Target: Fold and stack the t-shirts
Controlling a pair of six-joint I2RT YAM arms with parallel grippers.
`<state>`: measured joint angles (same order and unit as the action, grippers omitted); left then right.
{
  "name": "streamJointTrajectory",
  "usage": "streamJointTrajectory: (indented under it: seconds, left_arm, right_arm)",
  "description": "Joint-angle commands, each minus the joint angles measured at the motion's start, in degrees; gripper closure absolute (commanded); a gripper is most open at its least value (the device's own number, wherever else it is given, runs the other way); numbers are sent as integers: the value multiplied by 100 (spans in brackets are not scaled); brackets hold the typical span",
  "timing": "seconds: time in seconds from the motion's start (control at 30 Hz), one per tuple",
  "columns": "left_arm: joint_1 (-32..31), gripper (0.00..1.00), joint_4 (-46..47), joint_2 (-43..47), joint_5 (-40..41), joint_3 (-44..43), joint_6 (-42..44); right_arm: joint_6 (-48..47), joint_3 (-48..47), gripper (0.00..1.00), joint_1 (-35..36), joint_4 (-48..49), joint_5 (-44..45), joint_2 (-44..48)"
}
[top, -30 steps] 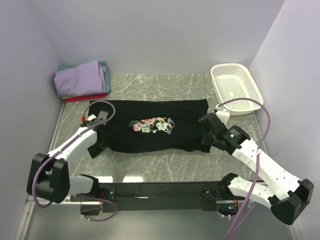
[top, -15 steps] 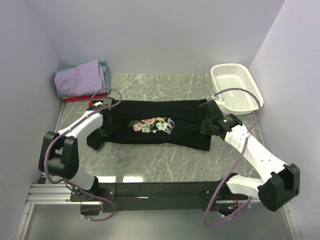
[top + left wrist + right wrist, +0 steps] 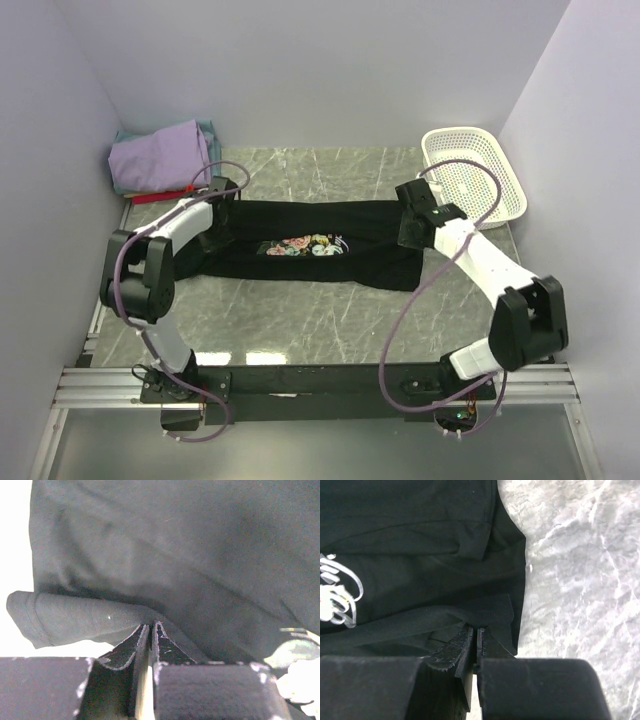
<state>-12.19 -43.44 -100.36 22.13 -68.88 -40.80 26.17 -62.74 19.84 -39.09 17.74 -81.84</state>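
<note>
The black t-shirt (image 3: 300,262) with the rose print (image 3: 306,245) lies across the marble table as a narrow band, its near half lifted and carried toward the far edge. My left gripper (image 3: 222,197) is shut on the shirt's cloth at its left end; the left wrist view shows its tips (image 3: 151,625) pinching a fold of black cloth (image 3: 200,555). My right gripper (image 3: 413,216) is shut on the shirt's right end, its tips (image 3: 476,629) gripping the hem of the black cloth (image 3: 420,545). A folded stack with lavender (image 3: 160,155), teal (image 3: 209,131) and red (image 3: 170,196) shirts sits at the far left.
A white mesh basket (image 3: 473,176) stands at the far right, close to the right arm. Grey walls enclose the table on the left, back and right. Bare marble (image 3: 320,320) lies between the shirt and the arm bases.
Both grippers have moved away from the bases toward the far edge, carrying the shirt's near edge over it. The shirt has gone from a wider band to a narrower one.
</note>
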Motion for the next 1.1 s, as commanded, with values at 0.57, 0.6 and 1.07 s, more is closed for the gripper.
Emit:
streamJointTrajectory:
  seconds: [0.57, 0.6, 1.07]
  left_arm:
    - [76, 66, -630, -969, 1170, -1356, 977]
    - [102, 59, -613, -907, 1162, -1321, 1038]
    - [234, 26, 1, 103, -23, -847, 1056]
  right_arm:
    - [-359, -1381, 42, -542, 701, 203, -1791]
    - [-350, -1399, 34, -568, 701, 256, -1791]
    - [-263, -513, 35, -639, 1008, -1746, -817]
